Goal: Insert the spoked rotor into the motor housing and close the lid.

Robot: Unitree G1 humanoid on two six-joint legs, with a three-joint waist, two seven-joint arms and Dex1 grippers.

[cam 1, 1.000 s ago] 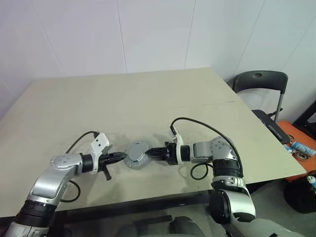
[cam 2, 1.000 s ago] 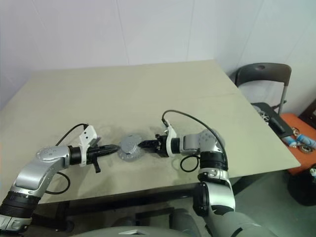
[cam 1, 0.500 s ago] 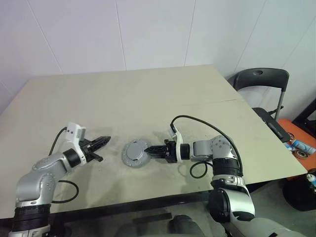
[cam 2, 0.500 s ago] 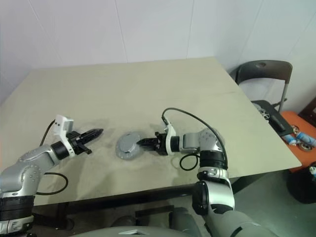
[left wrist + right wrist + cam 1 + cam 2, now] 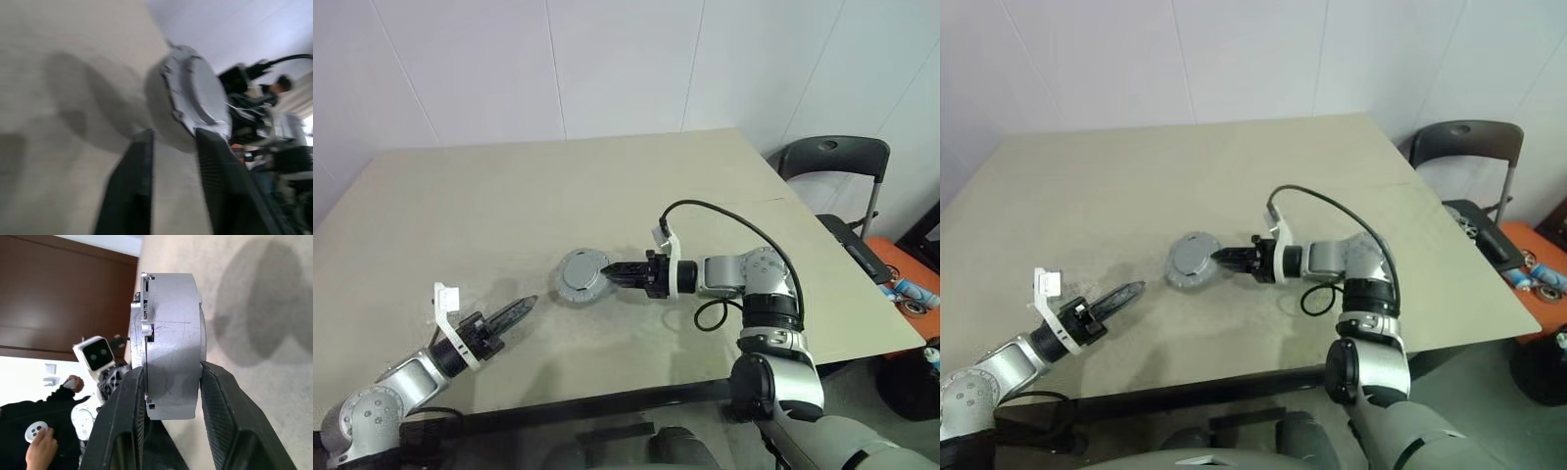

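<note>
I see the left gripper (image 5: pixel 521 306) has released and withdrawn to the near left of the desk (image 5: pixel 607 186); its fingers (image 5: pixel 134 191) now stand apart, holding nothing. The right gripper (image 5: pixel 610 270) has lifted the closed assembly clear of the desk, its fingers (image 5: pixel 127 421) clamped across the motor housing (image 5: pixel 173 342) with the lid (image 5: pixel 581 275) seated on it. The spoked rotor is hidden; I judge it enclosed and the task near complete.

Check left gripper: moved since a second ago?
Yes. The left gripper has pulled away from the closed housing toward the table's near left edge.
</note>
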